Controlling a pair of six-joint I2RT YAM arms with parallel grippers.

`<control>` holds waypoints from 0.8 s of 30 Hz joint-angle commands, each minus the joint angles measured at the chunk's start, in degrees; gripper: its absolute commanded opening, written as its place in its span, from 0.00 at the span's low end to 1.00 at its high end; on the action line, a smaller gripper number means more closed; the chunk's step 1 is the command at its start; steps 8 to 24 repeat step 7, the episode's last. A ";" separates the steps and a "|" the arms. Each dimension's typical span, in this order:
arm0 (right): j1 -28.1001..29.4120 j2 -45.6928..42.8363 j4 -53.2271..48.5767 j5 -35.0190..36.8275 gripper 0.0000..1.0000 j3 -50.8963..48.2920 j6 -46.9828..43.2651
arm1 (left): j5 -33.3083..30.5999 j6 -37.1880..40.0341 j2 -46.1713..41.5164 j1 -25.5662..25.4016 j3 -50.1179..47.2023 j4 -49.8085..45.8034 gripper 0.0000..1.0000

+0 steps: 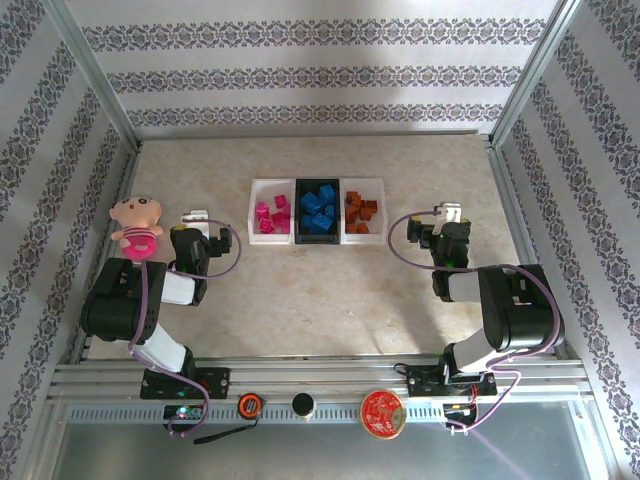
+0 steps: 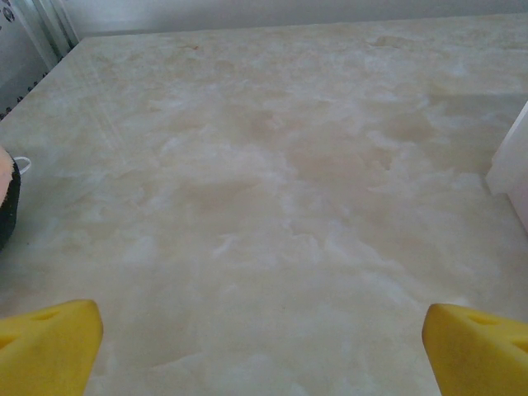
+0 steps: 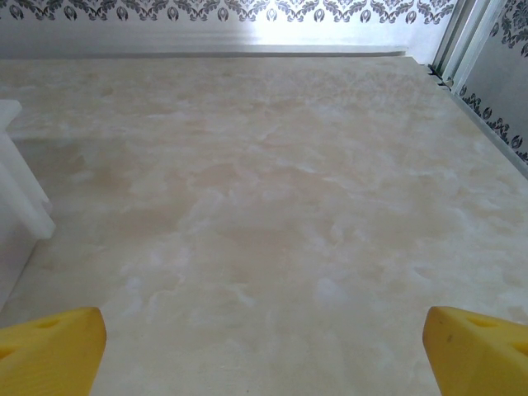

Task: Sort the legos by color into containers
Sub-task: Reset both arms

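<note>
Overhead, legos [image 1: 320, 208] lie colour-sorted in containers [image 1: 253, 212]; wrist views show marbled table [image 2: 264, 206].

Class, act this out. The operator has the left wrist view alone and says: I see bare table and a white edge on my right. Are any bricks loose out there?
Observer: None that the top view shows. The pink bricks lie in the left white tray.
Operator: And the other colours?
Observer: Each has its own tray: the blue bricks are in the black middle tray, and the orange-brown bricks are in the right white tray.
</note>
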 commanded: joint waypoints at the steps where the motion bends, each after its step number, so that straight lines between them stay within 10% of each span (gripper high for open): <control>1: 0.06 -0.02 1.78 -1.31 0.98 0.91 0.70 | 0.32 -0.40 -0.24 0.72 0.78 2.17 1.00; 24: 0.06 -0.02 1.78 -1.34 0.98 0.91 0.67 | 0.35 -0.39 -0.21 0.74 0.78 2.20 1.00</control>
